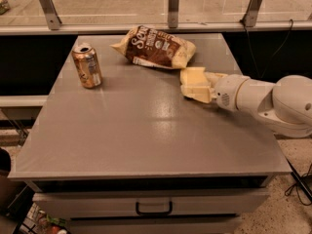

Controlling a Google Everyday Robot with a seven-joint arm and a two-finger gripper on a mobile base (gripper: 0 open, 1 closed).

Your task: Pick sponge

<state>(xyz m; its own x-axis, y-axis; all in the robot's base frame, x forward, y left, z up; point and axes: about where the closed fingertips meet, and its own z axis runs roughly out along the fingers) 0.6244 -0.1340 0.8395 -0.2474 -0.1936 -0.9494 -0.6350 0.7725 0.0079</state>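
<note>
1. Table (pixel 146 140): grey, flat top. All objects below stand or lie on its rear half. Positions are given relative to the snack bag.

2. Soda can (pixel 87 65): copper-coloured, upright, opening facing up. It stands to the left of the snack bag, well apart from it and slightly nearer the table's front edge.

3. Drawer handle (pixel 153 209): dark, on the drawer front under the table top. It sits far in front of the snack bag, roughly in line with it.

4. Snack bag (pixel 155 48): brown and cream, lying flat near the rear edge of the table, with its long side running left to right.

5. Sponge (pixel 192 76): pale yellow, thick foam block. It sits just in front of the snack bag's right end, close to it. Contact between the two cannot be confirmed. Its right and front sides meet the gripper.

6. Gripper (pixel 199 92): pale yellow, positioned to the front-right of the snack bag, low over the table top and directly against the sponge. Whether it is open or clamped on the sponge cannot be told.

7. Arm (pixel 258 99): white, rounded segments. It extends from the gripper to the right, away from the snack bag, past the table's right edge.
</note>
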